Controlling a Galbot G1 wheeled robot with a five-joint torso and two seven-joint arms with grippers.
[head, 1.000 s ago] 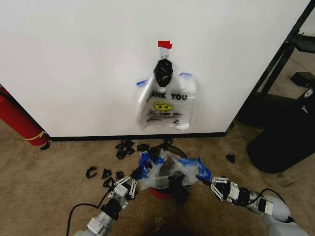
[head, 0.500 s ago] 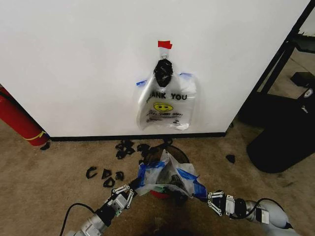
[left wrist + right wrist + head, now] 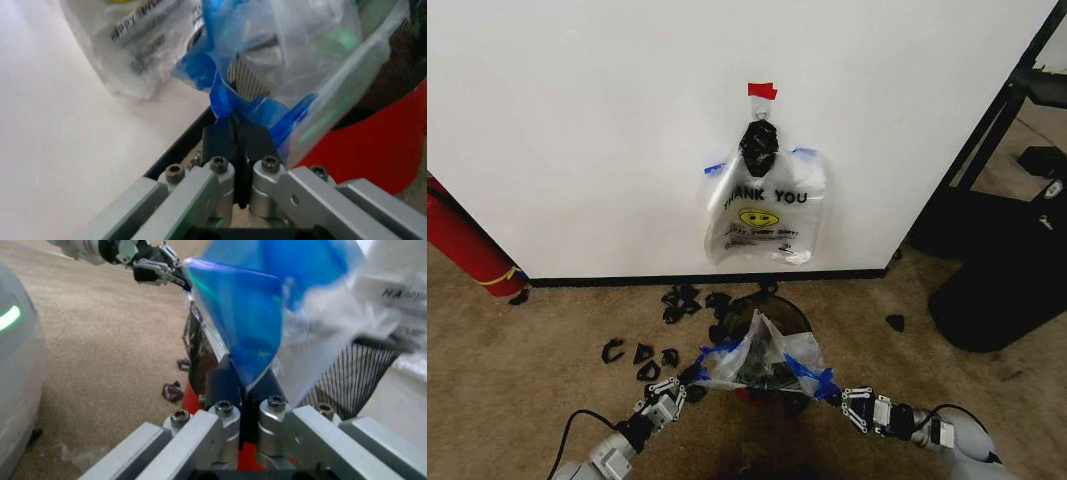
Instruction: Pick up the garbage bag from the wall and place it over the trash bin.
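Now both grippers, left gripper (image 3: 689, 381) and right gripper (image 3: 830, 388), jaws clamped on garbage bag (image 3: 762, 358) handles, stretch it directly over trash bin (image 3: 779, 312), lower centre.

The garbage bag (image 3: 762, 358), thin and see-through with blue handles, is draped over the trash bin (image 3: 767, 318), bunched into a peak above its mouth. The round bin, black mesh inside and red outside, stands on the floor just before the white wall (image 3: 577, 120).
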